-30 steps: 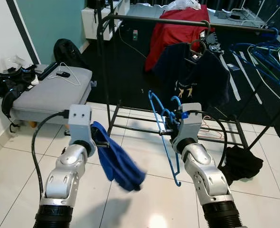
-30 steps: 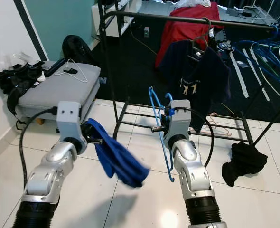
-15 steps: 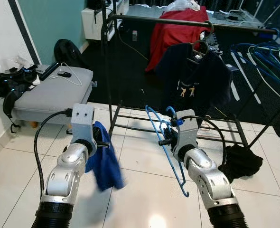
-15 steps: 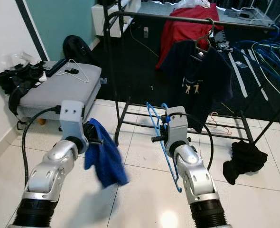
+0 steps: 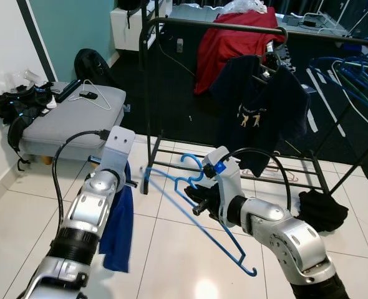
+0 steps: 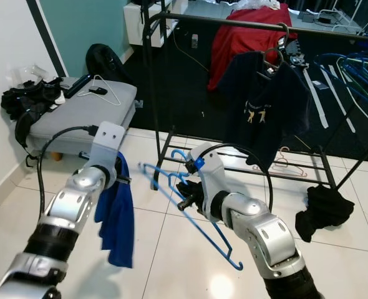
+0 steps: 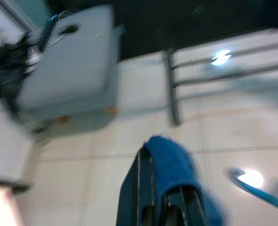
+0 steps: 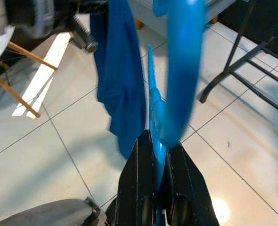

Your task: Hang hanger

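My right gripper (image 5: 195, 202) is shut on a blue wire hanger (image 5: 221, 243) near its hook. The hanger lies tilted, its long bar running diagonally down over the white floor tiles. In the right wrist view the fingertips (image 8: 143, 146) clamp the blue hanger (image 8: 154, 113). My left gripper (image 5: 130, 184) is shut on a blue cloth (image 5: 118, 230), which hangs straight down beside the left forearm. In the left wrist view the cloth (image 7: 169, 165) drapes over the fingers. Behind both arms stands a black clothes rack with its top rail (image 5: 234, 28).
A red cloth lies behind the rack, and a navy shirt (image 5: 265, 106) hangs on the rail, with several blue hangers (image 5: 352, 75) at its right end. A grey bench (image 5: 65, 118) stands at the left. A black garment (image 5: 321, 208) lies on the floor by the rack's foot.
The right gripper has swung left and lower, tipping the hanger from near upright to a slant. The blue cloth has stopped swinging out and now hangs straight down.
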